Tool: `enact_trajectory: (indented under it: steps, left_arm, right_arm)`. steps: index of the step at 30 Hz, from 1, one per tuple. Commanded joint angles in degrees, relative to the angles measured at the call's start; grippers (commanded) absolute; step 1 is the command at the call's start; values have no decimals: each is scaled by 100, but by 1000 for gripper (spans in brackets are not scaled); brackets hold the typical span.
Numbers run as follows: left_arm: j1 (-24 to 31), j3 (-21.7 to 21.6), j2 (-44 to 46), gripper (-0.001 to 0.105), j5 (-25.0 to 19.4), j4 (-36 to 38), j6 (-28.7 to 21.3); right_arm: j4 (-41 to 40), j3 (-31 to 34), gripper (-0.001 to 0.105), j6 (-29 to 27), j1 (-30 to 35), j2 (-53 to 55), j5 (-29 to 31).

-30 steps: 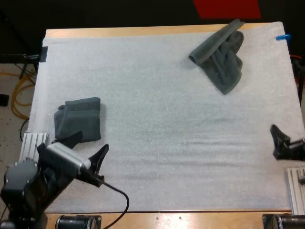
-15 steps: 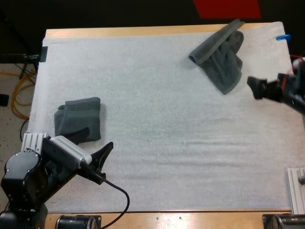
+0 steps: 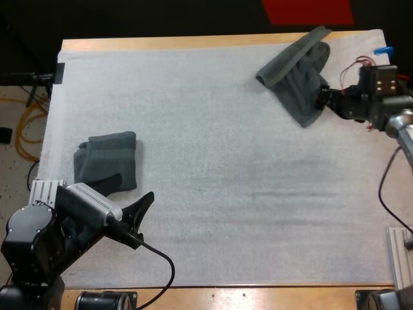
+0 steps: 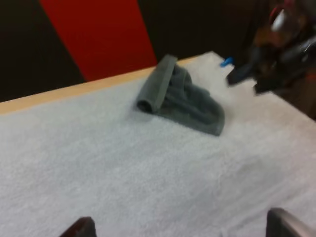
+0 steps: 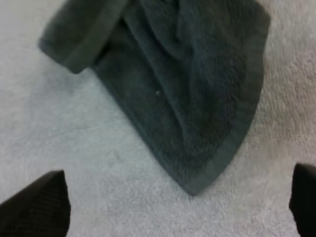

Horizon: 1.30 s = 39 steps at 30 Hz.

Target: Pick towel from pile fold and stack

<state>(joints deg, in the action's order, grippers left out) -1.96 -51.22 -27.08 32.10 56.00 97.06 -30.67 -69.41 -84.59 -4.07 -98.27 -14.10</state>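
Note:
A crumpled dark grey-green towel [image 3: 297, 77] lies at the far right of the white mat [image 3: 213, 129]. My right gripper [image 3: 321, 101] hovers at that towel's right edge, its jaws wide apart. In the right wrist view the crumpled towel [image 5: 182, 94] spreads just ahead of my open right gripper [image 5: 173, 210], its pointed corner between the fingers. A folded towel [image 3: 106, 158] rests at the near left. Just in front of it my left gripper [image 3: 129, 197] stands open over bare mat. From the left wrist view the crumpled towel [image 4: 182, 96] lies far off, beyond my open left gripper [image 4: 180, 227].
The wooden table edge [image 3: 193, 42] runs along the far side, just behind the crumpled towel. A metal bracket [image 3: 45, 190] sits by the folded towel at the mat's left edge, and another [image 3: 401, 255] at the near right. My right arm [image 4: 279, 49] shows beside the crumpled towel.
My right arm swung from the near right edge up to the crumpled towel's right side. My left arm moved slightly to the right and then held still. Both towels stayed put.

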Motion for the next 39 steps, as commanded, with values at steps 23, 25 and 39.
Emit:
enact_trajectory:
  steps: [23, 25, 39]
  left_arm:
    - [-11, -35, -3, 66, 246, -55, 209]
    - [-11, -35, -3, 66, 246, -55, 209]
    - [-11, -35, -3, 66, 373, -55, 473]
  right_arm:
    - [1151, -463, 87, 2041, -10, -1638, -524]
    - [1165, -463, 87, 2076, -10, -1675, -541]
    - [1556, -463, 0, 2784, -15, -1953, -1194]
